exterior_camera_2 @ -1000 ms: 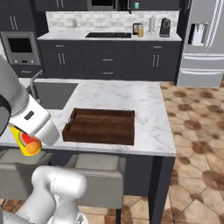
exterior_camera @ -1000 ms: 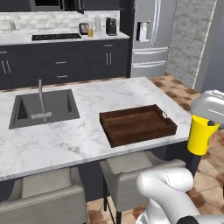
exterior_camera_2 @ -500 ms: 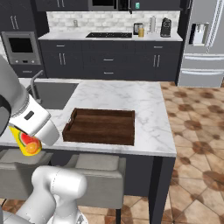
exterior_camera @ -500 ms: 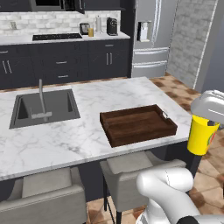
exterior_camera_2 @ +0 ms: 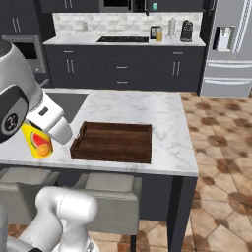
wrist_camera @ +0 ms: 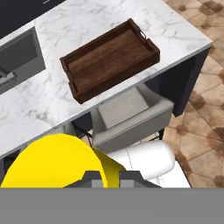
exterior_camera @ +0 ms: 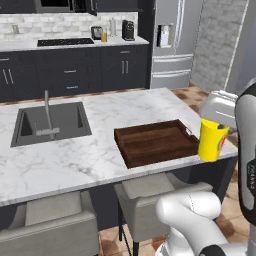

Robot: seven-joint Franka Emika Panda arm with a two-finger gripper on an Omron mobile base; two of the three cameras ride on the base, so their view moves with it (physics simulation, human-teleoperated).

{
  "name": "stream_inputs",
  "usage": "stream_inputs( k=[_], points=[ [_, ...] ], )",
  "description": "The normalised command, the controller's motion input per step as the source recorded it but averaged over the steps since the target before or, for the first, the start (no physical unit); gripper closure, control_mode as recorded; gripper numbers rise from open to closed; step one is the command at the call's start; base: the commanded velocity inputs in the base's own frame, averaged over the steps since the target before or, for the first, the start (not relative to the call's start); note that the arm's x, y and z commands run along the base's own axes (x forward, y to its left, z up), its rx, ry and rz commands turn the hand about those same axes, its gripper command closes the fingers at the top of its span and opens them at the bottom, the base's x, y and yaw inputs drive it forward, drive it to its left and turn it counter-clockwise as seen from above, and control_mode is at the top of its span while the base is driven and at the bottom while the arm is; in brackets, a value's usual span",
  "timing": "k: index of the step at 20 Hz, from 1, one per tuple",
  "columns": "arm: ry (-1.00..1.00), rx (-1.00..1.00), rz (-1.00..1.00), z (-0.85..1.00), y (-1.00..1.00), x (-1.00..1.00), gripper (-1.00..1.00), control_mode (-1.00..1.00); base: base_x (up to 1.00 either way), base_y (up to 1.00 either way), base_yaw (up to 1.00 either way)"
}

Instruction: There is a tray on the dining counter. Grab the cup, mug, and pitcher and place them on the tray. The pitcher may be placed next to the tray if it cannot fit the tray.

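The tray (exterior_camera: pixel 156 143) sat on the white counter (exterior_camera: pixel 70 160) near its edge, and nothing was in it yet. So no part of the job was done. The robot had the yellow cup (exterior_camera: pixel 212 141) and was holding it up in the air, just off the end of the counter, next to the tray. From the other side I could see the cup's red-orange mark.

The pincer (wrist_camera: pixel 107 180) was clenched on the cup's rim, with its two small tips pinched tight over the yellow edge. The cup hung under the hand, a bit tilted.

I think the cup was about to go over the tray and down into it. After that the mug and the pitcher were left to fetch. I could not tell where those two were.
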Motion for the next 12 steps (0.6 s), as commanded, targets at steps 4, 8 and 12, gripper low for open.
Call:
stream_inputs(
  k=[4, 8, 12],
  points=[
    [0.00, 0.00, 0.00, -0.02, 0.24, 0.65, 1.00, -1.00, 0.00, 0.00, 0.00],
    [0.00, 0.00, 0.00, -0.06, 0.26, 0.60, 1.00, -1.00, 0.00, 0.00, 0.00],
    [0.00, 0.00, 0.00, -0.09, 0.26, 0.57, 1.00, -1.00, 0.00, 0.00, 0.00]
  ],
)
